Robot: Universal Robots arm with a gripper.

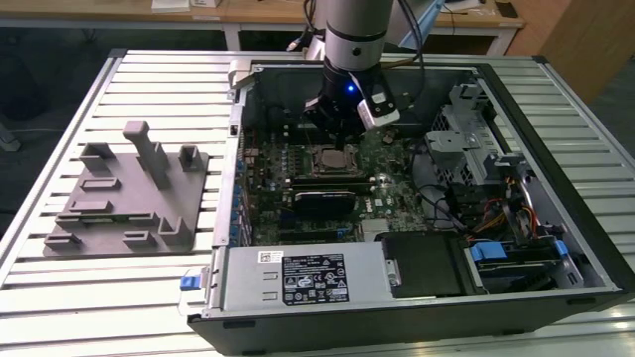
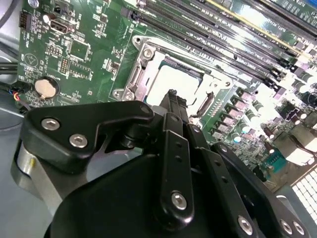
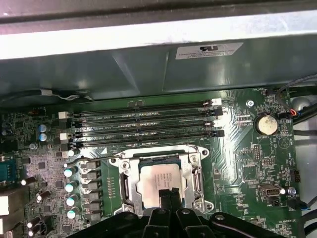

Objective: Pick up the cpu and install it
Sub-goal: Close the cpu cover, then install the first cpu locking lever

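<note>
Gripper: your gripper had its two fingers closed against each other, with nothing visible between them, and it pointed down into the open computer case
Contact: in the first wrist view the joined tips overlapped the side of the cpu nearest the gripper body; you could not tell whether they pressed on the metal top or hung just above it
Cpu: it lay flat, pale top up, inside the socket frame, its sides parallel with the frame's sides and no corner visibly raised
Step in hand: to my eye you were at the seating of the chip in the socket, with the carrying already done
Doing it well: I judged that you wanted the tips square to the top and any push light and straight down, since a sideways drag could have slid the chip across the contacts under it
Watch: the frame's metal sides stood close to the tips, so there was little room to drift
Motherboard: the socket sat on the motherboard just beside the memory slots, which ran between it and the case wall; a coin cell sat towards one board edge, well apart from the tips
Outside the case: the grey fixture stood on the slatted table at the exterior view's left, well apart from the gripper
</note>
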